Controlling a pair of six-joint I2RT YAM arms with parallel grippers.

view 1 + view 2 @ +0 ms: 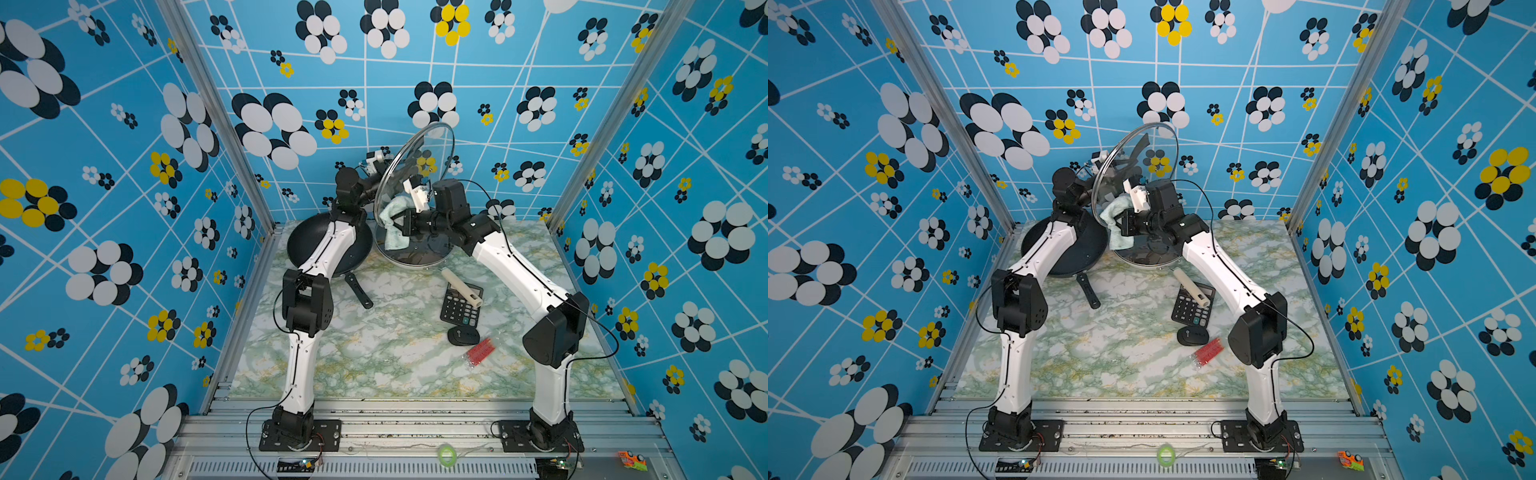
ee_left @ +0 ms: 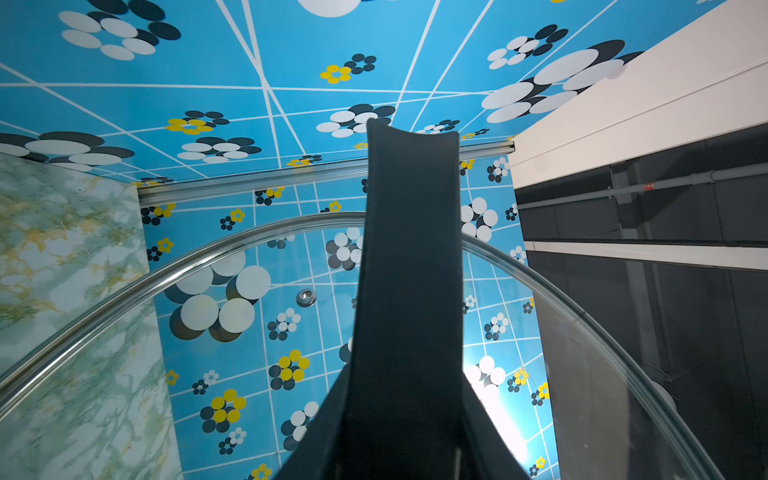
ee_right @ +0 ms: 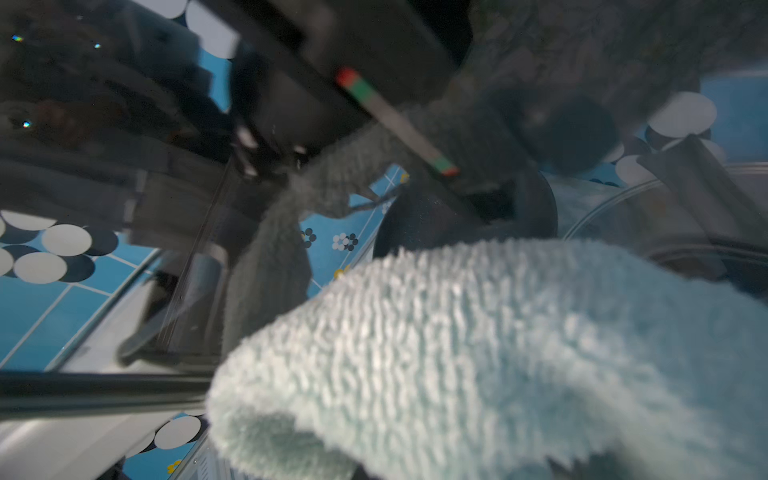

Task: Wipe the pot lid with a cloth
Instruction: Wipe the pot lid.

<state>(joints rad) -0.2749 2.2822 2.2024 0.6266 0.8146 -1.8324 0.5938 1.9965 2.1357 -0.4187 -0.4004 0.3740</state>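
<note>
over on the marble surface (image 1: 374, 365) the calculator (image 1: 455, 313) has key labels too small to read. at the back, left jaws are clamped on the black handle (image 2: 409, 270) of the glass pot lid (image 1: 419, 162), holding it up on edge, while right jaws pinch the mint cloth (image 1: 395, 210), which bunches out past them against the lid's lower glass. black pan (image 1: 300, 241) sits close by the lid.

Both arms, the left arm (image 1: 320, 253) and the right arm (image 1: 511, 266), rise from the worktop's near edge, elbows bent, leaning toward the far edge. The left claw (image 1: 384, 164) is raised, gripping the pot lid (image 1: 434, 143) by its handle. The right claw (image 1: 397, 222), lower and facing it, pinches the cloth (image 1: 392, 210).
</note>
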